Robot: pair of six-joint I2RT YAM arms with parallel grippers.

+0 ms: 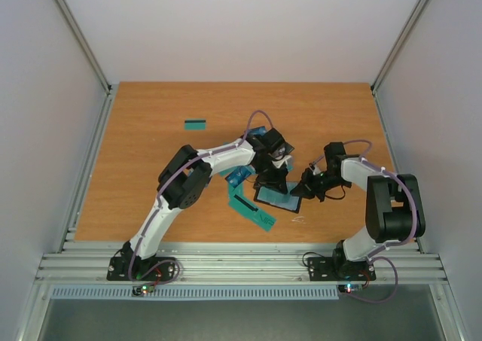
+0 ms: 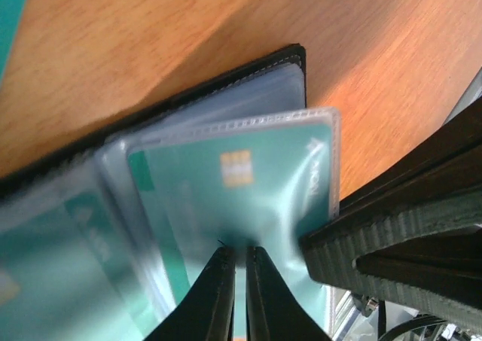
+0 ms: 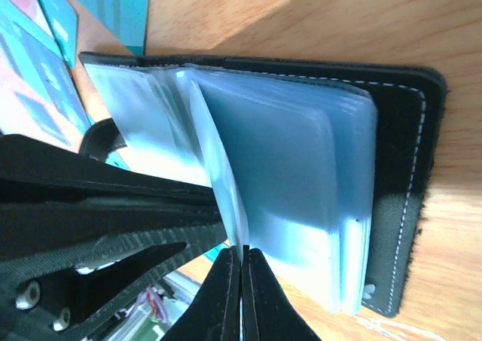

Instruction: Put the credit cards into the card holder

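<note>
The black card holder lay open on the table between both arms, clear sleeves fanned. The left gripper was opening, empty, by 1 sleeve holding a teal card; the right gripper clamped that same sleeve.

arms — white links, black joints | cables purple | claw fingers — black, tapered

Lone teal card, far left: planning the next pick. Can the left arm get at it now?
Probably. A blue card and the arm's own link lie between the lone card and the left gripper, which is empty and opening at the card holder.
</note>
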